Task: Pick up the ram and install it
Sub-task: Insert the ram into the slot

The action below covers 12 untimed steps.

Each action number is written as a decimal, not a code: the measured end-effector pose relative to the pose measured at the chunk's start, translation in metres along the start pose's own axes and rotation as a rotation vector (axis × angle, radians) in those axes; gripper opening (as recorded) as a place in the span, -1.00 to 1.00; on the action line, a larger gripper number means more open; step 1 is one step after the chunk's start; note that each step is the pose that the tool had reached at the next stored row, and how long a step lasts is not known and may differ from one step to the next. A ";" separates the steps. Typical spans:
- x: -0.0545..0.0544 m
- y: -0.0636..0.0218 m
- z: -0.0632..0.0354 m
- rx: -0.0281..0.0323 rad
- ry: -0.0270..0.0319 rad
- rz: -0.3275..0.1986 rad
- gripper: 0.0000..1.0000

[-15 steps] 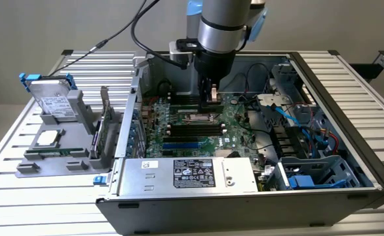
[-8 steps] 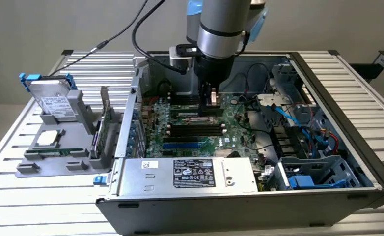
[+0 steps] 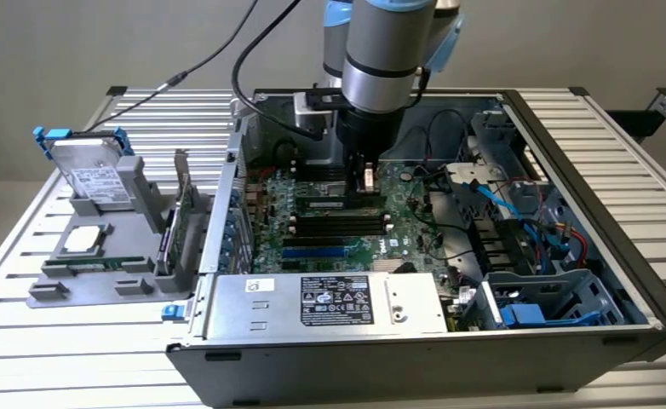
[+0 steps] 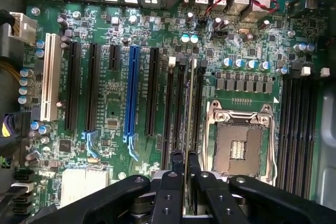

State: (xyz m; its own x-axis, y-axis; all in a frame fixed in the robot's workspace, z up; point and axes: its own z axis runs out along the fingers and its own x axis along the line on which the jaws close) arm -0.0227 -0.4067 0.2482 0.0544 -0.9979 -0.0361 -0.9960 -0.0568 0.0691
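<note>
In the wrist view the ram (image 4: pixel 188 108) is seen edge-on as a thin green strip running along the black memory slots (image 4: pixel 178 108) beside the processor socket. My gripper (image 4: pixel 185 157) is shut on its near end, one black finger (image 4: pixel 176 174) on each side. In the exterior view my gripper (image 3: pixel 366 189) reaches down into the open computer case (image 3: pixel 560 128), low over the motherboard (image 3: pixel 407 234). The ram (image 3: pixel 324 203) stands on edge at the slots there. Whether it is seated in a slot I cannot tell.
An empty processor socket (image 4: pixel 239 148) lies beside the slots, and a blue expansion slot (image 4: pixel 132 93) on the other side. The power supply (image 3: pixel 322 302) fills the case front. Cables (image 3: pixel 537 221) crowd the exterior view's right. A grey fixture (image 3: pixel 88 273) holds a hard drive (image 3: pixel 94 175), a processor chip (image 3: pixel 83 240) and an expansion card (image 3: pixel 180 221).
</note>
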 end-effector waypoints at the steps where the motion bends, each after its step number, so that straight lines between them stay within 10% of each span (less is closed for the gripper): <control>1: 0.000 -0.0001 0.0017 0.0000 0.0010 0.000 -0.73; 12: 0.001 -0.0009 0.0156 -0.0007 0.0104 0.002 -0.73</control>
State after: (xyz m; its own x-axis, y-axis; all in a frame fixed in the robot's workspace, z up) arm -0.0230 -0.4068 0.2325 0.0531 -0.9983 -0.0256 -0.9961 -0.0547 0.0698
